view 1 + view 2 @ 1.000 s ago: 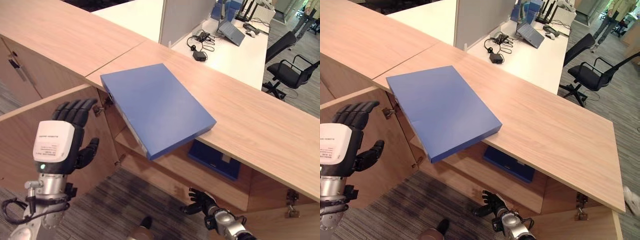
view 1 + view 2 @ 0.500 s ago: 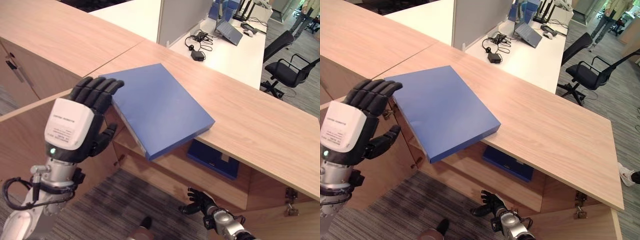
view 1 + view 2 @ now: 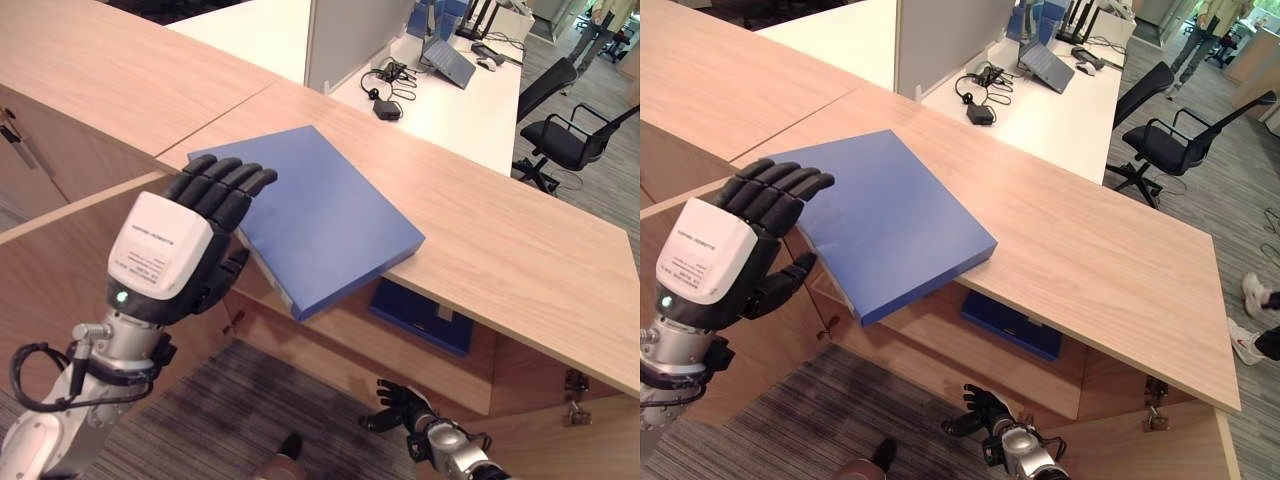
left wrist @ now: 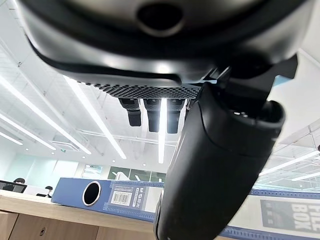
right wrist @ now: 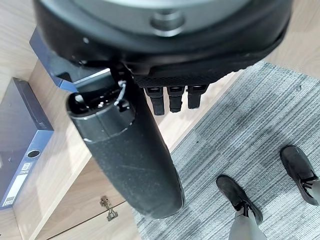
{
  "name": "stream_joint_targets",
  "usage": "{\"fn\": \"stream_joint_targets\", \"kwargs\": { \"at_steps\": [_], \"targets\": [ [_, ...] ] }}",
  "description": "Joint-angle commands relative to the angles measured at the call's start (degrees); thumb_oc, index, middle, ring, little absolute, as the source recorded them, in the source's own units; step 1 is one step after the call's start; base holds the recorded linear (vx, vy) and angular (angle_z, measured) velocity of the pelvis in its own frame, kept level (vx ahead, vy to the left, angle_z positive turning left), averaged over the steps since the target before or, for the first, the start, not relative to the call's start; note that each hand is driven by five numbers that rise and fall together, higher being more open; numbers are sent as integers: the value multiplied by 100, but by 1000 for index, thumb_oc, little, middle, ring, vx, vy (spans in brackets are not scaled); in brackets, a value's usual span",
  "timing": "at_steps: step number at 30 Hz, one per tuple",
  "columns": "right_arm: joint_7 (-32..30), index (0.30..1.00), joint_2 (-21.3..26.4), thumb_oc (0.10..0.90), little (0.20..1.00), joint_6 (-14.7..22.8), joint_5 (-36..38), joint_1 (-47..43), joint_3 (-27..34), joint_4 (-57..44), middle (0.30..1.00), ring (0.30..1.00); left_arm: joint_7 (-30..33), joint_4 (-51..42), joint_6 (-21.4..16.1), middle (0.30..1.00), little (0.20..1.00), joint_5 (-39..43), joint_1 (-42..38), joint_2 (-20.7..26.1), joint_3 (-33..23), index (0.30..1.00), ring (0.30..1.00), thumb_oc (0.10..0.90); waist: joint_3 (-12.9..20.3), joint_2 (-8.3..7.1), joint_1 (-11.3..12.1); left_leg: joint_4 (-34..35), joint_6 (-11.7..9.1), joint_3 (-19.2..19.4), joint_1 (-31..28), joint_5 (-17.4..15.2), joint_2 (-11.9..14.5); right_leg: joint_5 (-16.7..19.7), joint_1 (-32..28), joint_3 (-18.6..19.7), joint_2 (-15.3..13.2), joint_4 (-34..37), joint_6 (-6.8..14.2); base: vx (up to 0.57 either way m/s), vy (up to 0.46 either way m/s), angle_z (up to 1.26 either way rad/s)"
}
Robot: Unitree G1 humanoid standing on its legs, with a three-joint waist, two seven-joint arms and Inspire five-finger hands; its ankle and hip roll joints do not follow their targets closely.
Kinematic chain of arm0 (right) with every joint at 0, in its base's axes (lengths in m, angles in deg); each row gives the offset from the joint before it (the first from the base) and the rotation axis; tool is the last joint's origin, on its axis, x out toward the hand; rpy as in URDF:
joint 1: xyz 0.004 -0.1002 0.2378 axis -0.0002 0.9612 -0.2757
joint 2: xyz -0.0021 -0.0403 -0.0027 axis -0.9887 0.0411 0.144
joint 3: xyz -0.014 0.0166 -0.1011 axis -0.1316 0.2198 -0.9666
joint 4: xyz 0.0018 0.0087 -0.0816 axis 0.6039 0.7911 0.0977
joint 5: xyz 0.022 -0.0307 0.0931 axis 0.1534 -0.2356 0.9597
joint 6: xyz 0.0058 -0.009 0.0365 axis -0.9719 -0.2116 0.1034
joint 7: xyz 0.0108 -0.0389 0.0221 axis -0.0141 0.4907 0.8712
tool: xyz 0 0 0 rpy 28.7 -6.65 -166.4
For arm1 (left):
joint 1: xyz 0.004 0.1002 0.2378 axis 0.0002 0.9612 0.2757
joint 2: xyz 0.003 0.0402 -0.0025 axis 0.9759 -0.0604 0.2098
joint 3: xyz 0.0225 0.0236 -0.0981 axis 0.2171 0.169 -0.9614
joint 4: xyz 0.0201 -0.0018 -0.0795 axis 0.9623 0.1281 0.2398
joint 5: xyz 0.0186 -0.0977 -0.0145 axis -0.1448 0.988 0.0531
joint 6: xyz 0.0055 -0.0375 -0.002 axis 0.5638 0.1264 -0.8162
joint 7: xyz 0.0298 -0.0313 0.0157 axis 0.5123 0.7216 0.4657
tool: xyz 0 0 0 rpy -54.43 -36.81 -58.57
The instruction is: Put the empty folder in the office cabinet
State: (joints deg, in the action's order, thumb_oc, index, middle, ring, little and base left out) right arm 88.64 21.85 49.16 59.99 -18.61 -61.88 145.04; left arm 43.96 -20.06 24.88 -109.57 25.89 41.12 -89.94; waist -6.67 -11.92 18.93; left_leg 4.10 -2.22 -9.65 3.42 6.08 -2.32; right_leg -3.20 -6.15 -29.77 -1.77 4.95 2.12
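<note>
left robot hand (image 3: 165,255) open beside blue folder (image 3: 320,215)

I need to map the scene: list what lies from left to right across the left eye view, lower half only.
left hand → blue folder jutting over the cabinet top's edge → second blue folder inside the cabinet → right hand, low down → door hinge

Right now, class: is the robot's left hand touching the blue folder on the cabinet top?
Apart. In the left wrist view the left hand has straight fingers, and ceiling shows between them and the blue folder lying beyond on the cabinet top.
</note>
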Motion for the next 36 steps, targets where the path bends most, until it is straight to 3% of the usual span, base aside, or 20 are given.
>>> {"fn": "stream_joint_targets", "kwargs": {
  "at_steps": [1,11,19,25,31,33,36],
  "targets": [
    [-92,900,80,800,900,311,-95,-436,-95,-150,900,900,127,-225,-172,900,900,286,-53,311,-36,900,900,800,545,77,-193,90,-30,-66,-80,-658,62,-55,264,515,-113,-220,293,0,0,0],
    [-73,900,118,800,900,279,-179,-382,-19,-162,900,900,89,32,-115,900,900,244,246,477,-388,900,900,800,552,122,-242,90,-4,-39,-108,-666,57,-45,256,554,-120,-229,303,1,1,0],
    [-86,900,129,800,900,276,-255,-397,-45,-135,900,900,-93,195,-154,900,900,210,-80,637,89,900,900,800,590,169,-366,90,13,17,-142,-694,60,-32,243,627,-133,-221,316,-2,15,-7],
    [-84,900,138,800,900,251,-261,-414,-54,-189,900,900,-327,910,-82,900,900,38,-535,745,946,900,900,800,643,227,-524,90,35,89,-181,-723,59,-9,252,706,-141,-223,322,0,19,-8],
    [-84,900,160,800,900,212,-312,-365,18,-158,900,900,-418,1258,-16,900,900,42,-482,645,1048,900,900,800,663,261,-584,90,46,114,-210,-735,52,-11,233,736,-140,-215,318,1,8,-2],
    [-92,900,154,800,900,206,-338,-359,-3,-148,900,900,-446,1361,2,300,300,37,-641,564,1227,300,300,400,674,270,-620,90,45,121,-209,-731,52,-14,228,743,-143,-213,317,0,0,0],
    [-97,900,158,800,900,193,-344,-372,0,-152,900,900,-497,1459,20,300,300,94,-843,439,1470,300,300,400,691,286,-664,90,59,124,-192,-695,36,22,248,748,-157,-210,319,0,0,0]
  ]
}}
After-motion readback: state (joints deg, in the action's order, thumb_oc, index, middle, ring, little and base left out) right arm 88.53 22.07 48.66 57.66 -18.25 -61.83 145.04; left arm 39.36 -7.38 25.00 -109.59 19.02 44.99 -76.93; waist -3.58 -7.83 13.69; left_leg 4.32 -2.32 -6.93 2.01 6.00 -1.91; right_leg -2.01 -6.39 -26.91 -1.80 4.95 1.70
